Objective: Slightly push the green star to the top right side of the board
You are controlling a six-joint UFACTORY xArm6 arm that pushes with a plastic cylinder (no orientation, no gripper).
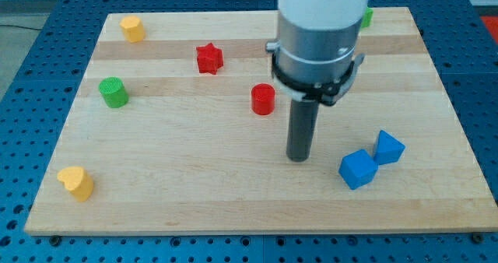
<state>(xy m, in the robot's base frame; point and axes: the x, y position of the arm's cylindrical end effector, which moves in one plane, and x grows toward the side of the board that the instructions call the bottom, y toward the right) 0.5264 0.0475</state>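
Green block (366,17) mostly hidden behind arm, shape unclear, my tip (299,159) left of blue cube and triangle, no jaws.

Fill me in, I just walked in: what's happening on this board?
A robot arm's rod is working a wooden board of coloured blocks. My tip rests mid-board, touching nothing, left of a blue cube and a blue triangle. The green star it should nudge sits near the view's top right, mostly hidden behind the arm.

1. The board (194,185) is pale wood with lighter and darker stripes.
2. Red: star (208,58), cylinder (263,99).
3. Green: cylinder (113,92), a partly hidden block (366,17).
4. Yellow: two blocks (132,28) (76,182).
5. Blue: cube, triangle (358,169) (388,147).
6. My tip (299,158) is dark grey.
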